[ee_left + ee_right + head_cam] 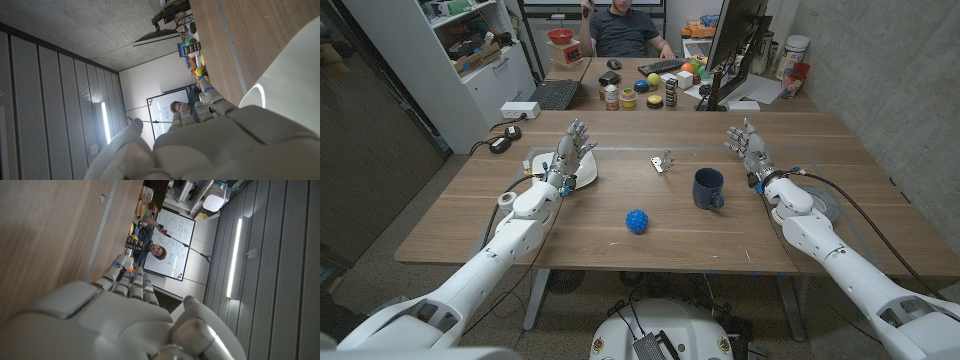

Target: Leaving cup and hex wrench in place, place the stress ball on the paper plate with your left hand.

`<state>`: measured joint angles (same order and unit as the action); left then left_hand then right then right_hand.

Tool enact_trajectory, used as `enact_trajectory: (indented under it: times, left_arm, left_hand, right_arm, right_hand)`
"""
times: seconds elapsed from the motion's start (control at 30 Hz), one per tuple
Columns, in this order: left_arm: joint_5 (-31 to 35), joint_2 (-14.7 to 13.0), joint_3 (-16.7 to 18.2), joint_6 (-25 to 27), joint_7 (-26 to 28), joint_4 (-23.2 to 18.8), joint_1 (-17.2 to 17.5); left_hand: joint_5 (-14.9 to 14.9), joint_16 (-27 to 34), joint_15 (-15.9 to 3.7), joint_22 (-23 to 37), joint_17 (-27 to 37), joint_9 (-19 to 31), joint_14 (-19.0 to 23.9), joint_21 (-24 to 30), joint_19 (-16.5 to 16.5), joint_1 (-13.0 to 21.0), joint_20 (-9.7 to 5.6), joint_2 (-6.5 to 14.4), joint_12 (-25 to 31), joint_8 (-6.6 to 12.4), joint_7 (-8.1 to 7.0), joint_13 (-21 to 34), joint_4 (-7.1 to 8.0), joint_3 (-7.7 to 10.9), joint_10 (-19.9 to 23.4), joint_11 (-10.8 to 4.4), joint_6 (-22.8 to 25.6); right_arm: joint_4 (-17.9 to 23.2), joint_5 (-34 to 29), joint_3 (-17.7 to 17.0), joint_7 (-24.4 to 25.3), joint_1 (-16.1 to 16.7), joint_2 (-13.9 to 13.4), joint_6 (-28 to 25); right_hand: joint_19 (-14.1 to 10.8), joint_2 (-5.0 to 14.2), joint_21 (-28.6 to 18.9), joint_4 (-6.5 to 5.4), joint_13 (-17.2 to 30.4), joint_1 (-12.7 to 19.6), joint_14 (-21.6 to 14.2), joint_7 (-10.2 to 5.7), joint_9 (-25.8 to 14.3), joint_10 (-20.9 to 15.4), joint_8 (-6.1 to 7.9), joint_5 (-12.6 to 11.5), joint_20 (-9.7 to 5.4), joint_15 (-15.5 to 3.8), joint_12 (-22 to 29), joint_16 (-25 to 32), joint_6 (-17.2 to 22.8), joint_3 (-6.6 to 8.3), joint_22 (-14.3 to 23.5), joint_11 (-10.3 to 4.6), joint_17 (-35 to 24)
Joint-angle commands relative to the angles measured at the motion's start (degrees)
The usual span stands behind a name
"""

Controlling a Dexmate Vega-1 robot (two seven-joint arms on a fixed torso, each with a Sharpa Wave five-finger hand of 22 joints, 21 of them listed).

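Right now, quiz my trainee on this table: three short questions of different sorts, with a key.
1. True or false: the stress ball already lies on the paper plate.
2. Which thing stands nearest the right hand? A) cup B) hex wrench C) stress ball
3. Fill in: the left hand hovers over the ____.

Key:
1. False; the ball lies on bare table, nearer the robot than the plate.
2. A
3. paper plate

White arms (510,240), seemingly grey fingers (576,137)
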<state>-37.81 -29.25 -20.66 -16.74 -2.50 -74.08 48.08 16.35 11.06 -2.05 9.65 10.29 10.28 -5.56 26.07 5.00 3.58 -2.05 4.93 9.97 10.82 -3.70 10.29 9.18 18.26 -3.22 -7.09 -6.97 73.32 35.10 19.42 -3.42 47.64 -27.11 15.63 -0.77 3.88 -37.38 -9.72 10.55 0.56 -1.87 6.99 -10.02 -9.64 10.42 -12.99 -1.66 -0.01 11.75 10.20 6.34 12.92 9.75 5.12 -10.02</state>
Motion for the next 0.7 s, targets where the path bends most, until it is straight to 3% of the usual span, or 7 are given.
enact_trajectory:
  times: [0.03, 0.3, 0.43, 0.7]
  left_arm:
    - [0.6, -0.3, 0.7, -1.0, 0.0, -0.3, 0.1]
    - [1.7, -0.5, 0.8, -2.6, -0.9, -0.1, 0.0]
    - [3.8, -1.0, 0.5, -4.6, -1.4, 0.2, -0.4]
    - [9.9, -1.6, -0.6, -10.2, -2.3, 1.8, -2.2]
  left_hand:
    - [0.2, 0.3, -6.00, 0.2, 0.1, 0.2, -0.5, 0.2, 0.6, 0.1, -7.71, 1.7, 0.3, 0.31, -0.04, 0.1, -0.10, 0.38, 0.0, -0.35, -0.5]
    - [0.3, 0.3, -6.08, 0.2, 0.0, 0.1, -0.3, -0.1, 0.7, 0.2, -7.70, 1.6, 0.4, 0.41, -0.30, 0.1, -0.22, 0.39, 0.2, -0.49, -0.3]
    - [0.5, 0.4, -6.13, 0.1, -0.1, 0.1, 0.2, -0.4, 1.3, 0.9, -7.53, 1.4, 0.5, 0.66, -1.22, 0.1, -0.71, 0.57, 0.8, -0.69, 0.5]
    - [0.8, 0.2, -5.79, 0.1, -0.3, 0.1, 0.5, -1.1, 1.5, 3.3, -7.17, 1.7, 0.5, 0.82, -1.41, 0.0, -2.17, 1.71, 1.3, -0.73, 1.0]
  right_arm:
    - [0.0, -5.9, -6.4, -3.9, 1.3, 5.1, -2.4]
    - [0.3, -8.7, -9.5, -5.7, 2.3, 7.5, -3.0]
    - [0.5, -10.0, -10.4, -6.4, 2.8, 8.2, -2.5]
    - [1.6, -11.5, -11.9, -7.1, 3.8, 8.9, -1.9]
  right_hand:
    - [-0.2, 3.44, -0.1, -0.02, 0.1, 0.1, -0.4, 0.42, -0.3, -0.5, 0.29, -0.3, -3.37, -0.02, 0.2, 0.5, -0.1, 0.27, 0.1, -0.01, -0.2]
    - [-0.2, 3.48, 0.0, -0.02, 0.1, 0.1, -0.4, 0.44, -0.3, -0.5, 0.29, -0.4, -3.40, -0.07, 0.3, 0.5, -0.1, 0.22, 0.1, 0.05, -0.2]
    - [-0.3, 3.52, 0.1, -0.02, 0.1, 0.1, -0.4, 0.48, -0.3, -0.5, 0.30, -0.4, -3.33, -0.02, 0.3, 0.5, -0.1, 0.20, 0.1, 0.03, -0.2]
    - [-0.3, 3.57, 0.3, -0.02, 0.1, 0.1, -0.4, 0.35, -0.3, -0.6, 0.29, -0.4, -3.36, -0.05, 0.3, 0.4, -0.1, 0.15, 0.1, 0.00, -0.2]
